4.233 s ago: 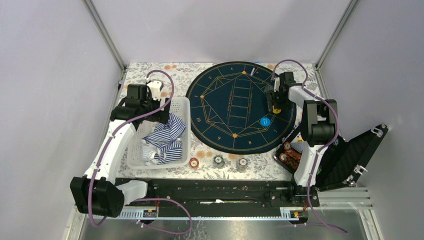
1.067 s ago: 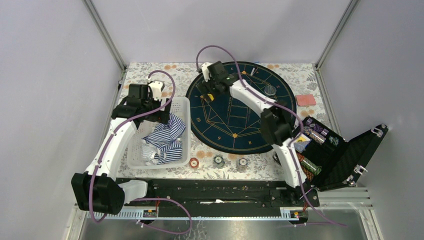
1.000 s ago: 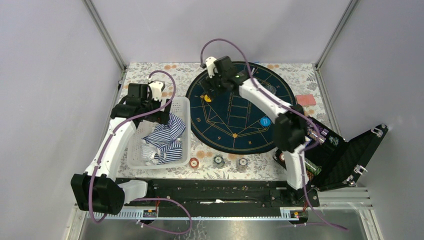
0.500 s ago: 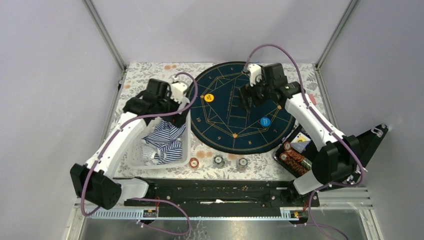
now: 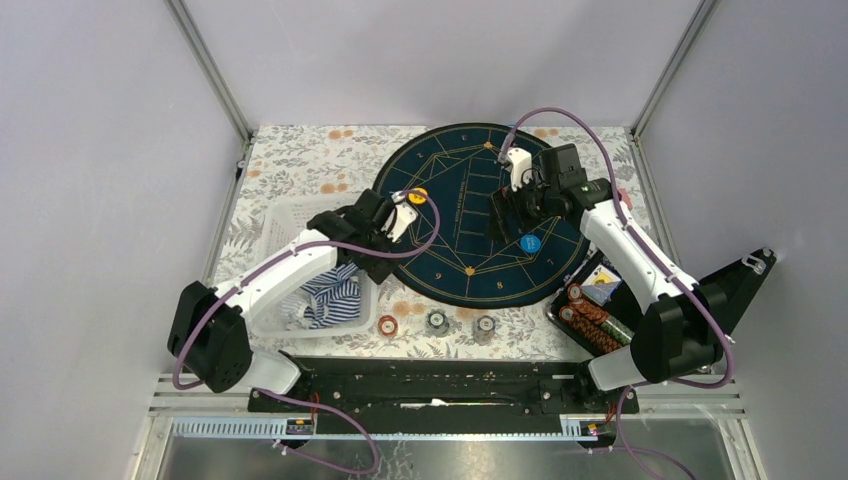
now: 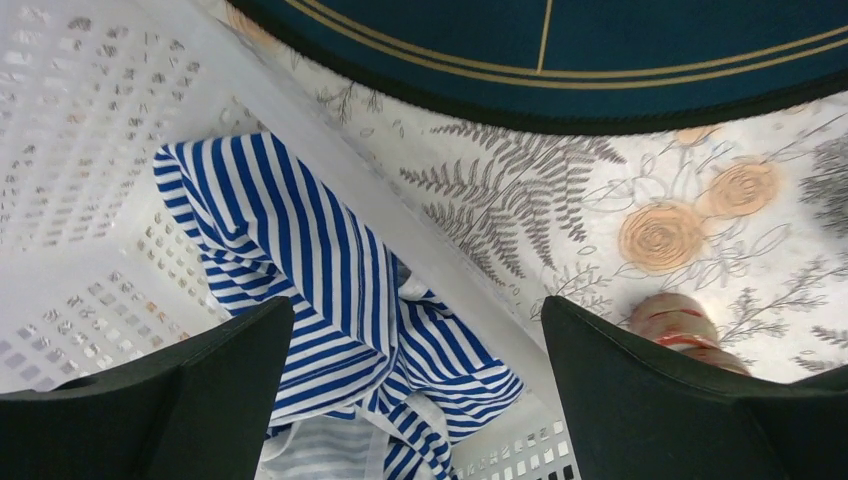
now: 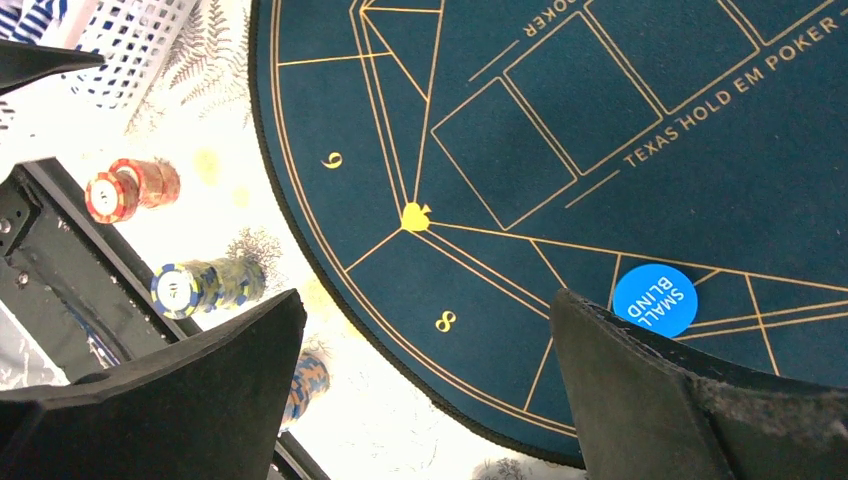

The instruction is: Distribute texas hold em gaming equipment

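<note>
Chip stacks stand in a row at the lower middle of the top view, on the tablecloth point(image 5: 300, 150) just below the mat point(image 5: 470, 200): red stack point(image 5: 388, 325), green stack point(image 5: 437, 321), grey stack point(image 5: 484, 326), each apart from the next. More chips lie in the open case point(image 5: 705, 305) at the lower right. Yellow disc point(image 5: 418, 196) lies on the mat's left part and blue disc point(image 5: 530, 243) on its lower right part, well apart.

Left gripper point(image 6: 415, 305) hangs with jaws spread wide and nothing between them. In its wrist view the basket point(image 6: 60, 150) fills the left, with the striped cloth point(image 6: 300, 270) inside it. The mat's edge runs along the top, and the red stack shows at the lower right, just beside the finger there.

Right gripper point(image 7: 428, 295) hangs over the mat, jaws likewise spread wide and empty. In its wrist view the blue disc, marked SMALL BLIND, lies at the right, just above the finger there. The red and green stacks stand on the tablecloth at the left, and the grey stack is partly hidden behind the finger at the lower left.
</note>
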Available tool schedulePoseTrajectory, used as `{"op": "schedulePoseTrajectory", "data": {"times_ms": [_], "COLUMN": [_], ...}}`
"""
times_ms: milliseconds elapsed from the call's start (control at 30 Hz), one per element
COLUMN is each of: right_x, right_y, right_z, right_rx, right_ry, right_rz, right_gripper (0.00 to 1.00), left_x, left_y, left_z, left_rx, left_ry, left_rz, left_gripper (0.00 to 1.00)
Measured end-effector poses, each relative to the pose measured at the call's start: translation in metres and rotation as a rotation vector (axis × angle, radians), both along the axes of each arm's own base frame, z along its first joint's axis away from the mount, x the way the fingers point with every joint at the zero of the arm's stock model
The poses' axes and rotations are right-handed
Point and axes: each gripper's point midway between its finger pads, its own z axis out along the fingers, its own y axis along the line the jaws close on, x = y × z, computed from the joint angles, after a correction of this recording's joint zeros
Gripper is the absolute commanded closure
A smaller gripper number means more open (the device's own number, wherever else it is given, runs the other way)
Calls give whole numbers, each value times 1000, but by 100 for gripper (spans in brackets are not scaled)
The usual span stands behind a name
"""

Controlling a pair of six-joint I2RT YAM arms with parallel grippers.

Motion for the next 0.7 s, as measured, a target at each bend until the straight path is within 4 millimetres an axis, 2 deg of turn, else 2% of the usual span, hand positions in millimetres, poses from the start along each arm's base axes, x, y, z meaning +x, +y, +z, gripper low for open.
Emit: {"op": "schedulePoseTrajectory", "data": {"times_ms": [133,233,367,500,700], "right_x": [-6,-17,-45,-63,-64], "right_y": [9,23,44,69,85], "right_z": [0,-3,-14,-14,-6], "right_rx": [5,15,6,6,19], "right_ry": [-3,-7,3,-25,-78], "right_rz": [41,105,214,324,381], "right_gripper": [0,0,0,0,0], "left_x": [-4,-8,-2,4,-1], "left_y": [14,24,44,64,51], "left_z": [-15,-18,-11,0,15], "left_rx": [56,81,61,13,-111], "left_ry": [4,2,-10,-26,-20], "left_rz": [25,41,103,180,170], "left_gripper": [1,1,1,1,1]}}
